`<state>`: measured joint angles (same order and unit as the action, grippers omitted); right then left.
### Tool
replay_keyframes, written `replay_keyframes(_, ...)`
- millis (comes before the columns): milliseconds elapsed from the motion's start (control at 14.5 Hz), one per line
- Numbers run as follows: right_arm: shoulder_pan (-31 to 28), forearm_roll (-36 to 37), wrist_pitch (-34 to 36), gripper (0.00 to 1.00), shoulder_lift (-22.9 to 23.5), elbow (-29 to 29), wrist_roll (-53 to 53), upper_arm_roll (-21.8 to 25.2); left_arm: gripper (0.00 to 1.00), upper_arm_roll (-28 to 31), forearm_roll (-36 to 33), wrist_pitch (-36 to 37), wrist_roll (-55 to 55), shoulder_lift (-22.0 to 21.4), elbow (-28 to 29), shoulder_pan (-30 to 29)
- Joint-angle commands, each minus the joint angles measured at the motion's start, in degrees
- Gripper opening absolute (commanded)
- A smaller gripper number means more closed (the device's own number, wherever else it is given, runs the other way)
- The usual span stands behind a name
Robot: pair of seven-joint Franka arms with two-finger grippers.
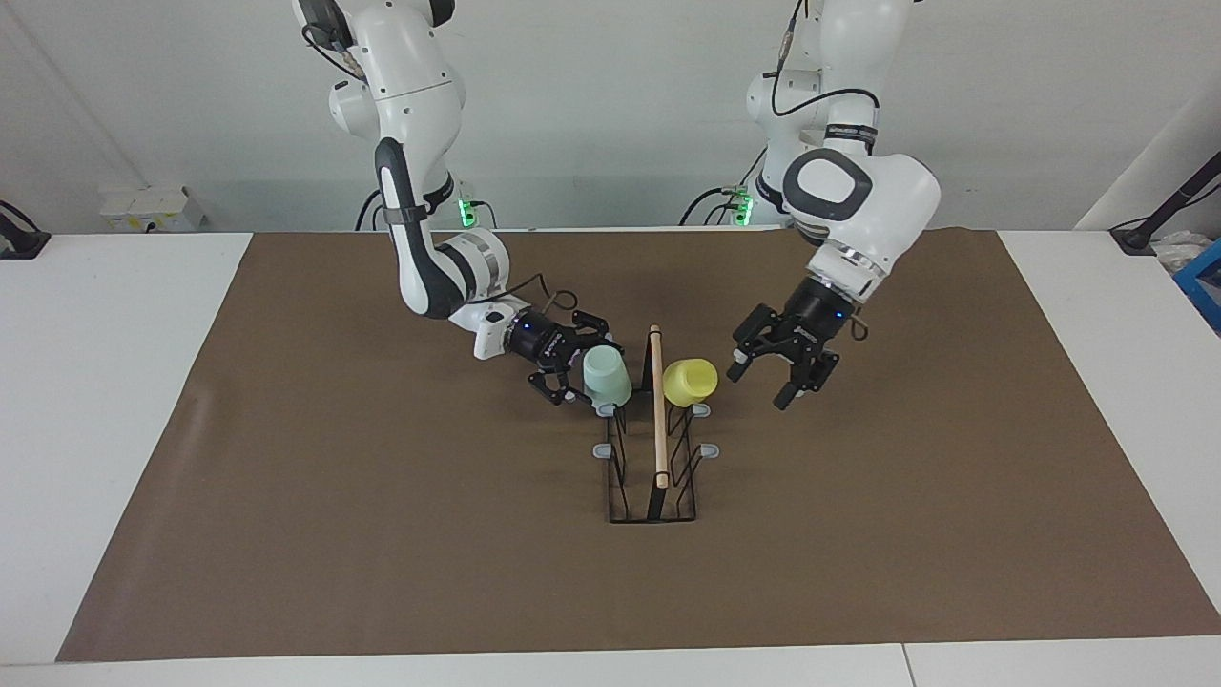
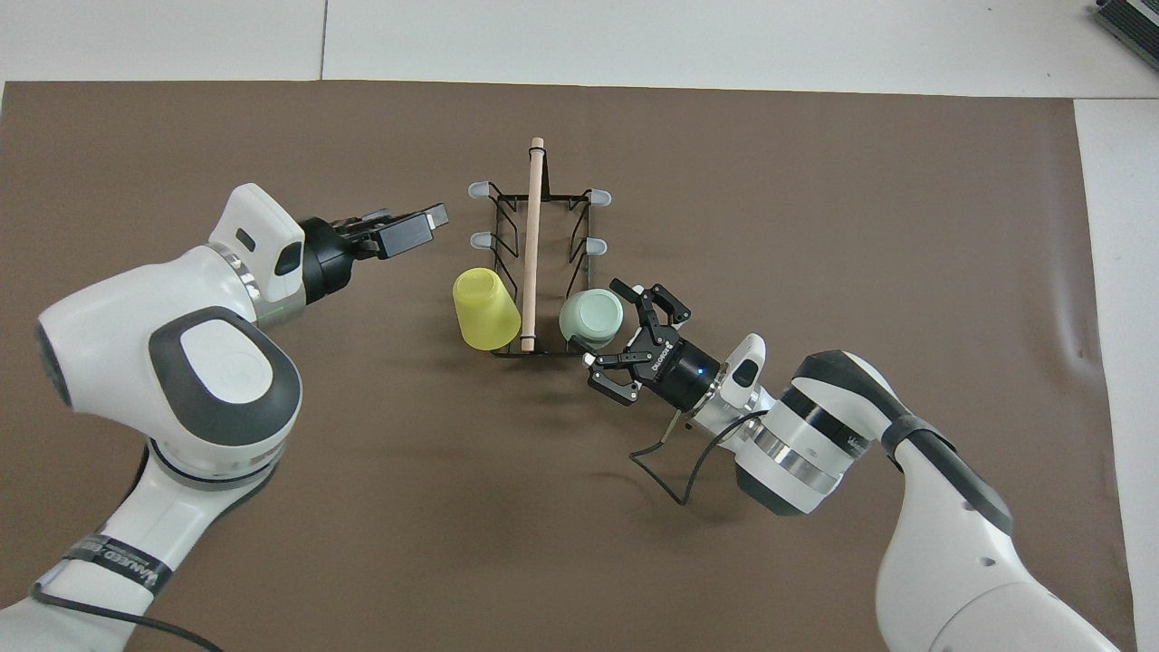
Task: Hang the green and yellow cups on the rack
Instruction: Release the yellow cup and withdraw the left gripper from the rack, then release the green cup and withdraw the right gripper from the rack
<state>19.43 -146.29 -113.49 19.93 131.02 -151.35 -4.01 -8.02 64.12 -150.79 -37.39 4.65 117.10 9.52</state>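
Note:
The black wire rack (image 1: 616, 477) with its wooden rod (image 1: 658, 420) stands mid-table; it also shows in the overhead view (image 2: 507, 217). The mint green cup (image 1: 608, 375) (image 2: 591, 317) and the yellow cup (image 1: 690, 380) (image 2: 485, 308) sit upside down on the two prongs nearest the robots, one on each side of the rod. My right gripper (image 1: 580, 367) (image 2: 616, 330) is open, with its fingers spread close beside the green cup. My left gripper (image 1: 768, 382) (image 2: 412, 231) is open and empty, clear of the yellow cup.
The rack stands on a brown mat (image 1: 382, 534) over the white table. The rack's grey-tipped prongs (image 1: 710, 449) farther from the robots carry nothing. A blue box (image 1: 1204, 281) lies at the table's edge at the left arm's end.

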Motion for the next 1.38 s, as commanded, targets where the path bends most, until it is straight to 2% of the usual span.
replay_keyframes(0,0.52,-3.05,-2.16,1.0,0.9,-0.06,-1.5,-0.12,1.0,5.1,-9.24,9.42,0.65,-0.79,-2.04,0.15)
replay_keyframes(207,0.09,-0.32,-5.07,1.0,1.17,0.38,-1.41,-0.12,1.0,9.76,-23.38,21.91,5.72,-0.26,-8.09,0.06)
replay_keyframes(344,-0.09,1.43,-6.65,1.0,1.43,0.38,-1.41,-0.12,1.0,10.83,-34.54,26.58,10.56,-0.26,-11.61,0.06)
replay_keyframes(482,-0.62,3.63,-6.92,1.0,1.52,0.38,-1.5,-0.03,1.0,11.01,-44.13,28.52,13.91,-1.13,-12.77,-0.2)
replay_keyframes(689,-2.72,8.37,-8.5,1.0,1.87,0.47,-1.67,0.06,1.0,11.62,-51.79,33.62,14.97,-3.15,-13.47,-1.6)
replay_keyframes(964,-5.27,14.96,-10.0,1.0,2.13,0.21,-1.67,0.14,0.99,11.8,-60.85,42.84,18.4,-3.95,-19.52,-2.84)
replay_keyframes(1102,-7.11,19.52,-12.7,1.0,1.7,-0.14,-1.67,0.23,0.97,11.8,-62.54,47.41,18.75,-3.51,-22.77,-2.84)
replay_keyframes(1308,-11.76,30.23,-17.63,1.0,0.3,-0.76,-1.32,0.23,0.98,11.8,-63.16,52.16,19.81,-3.16,-25.95,-2.66)
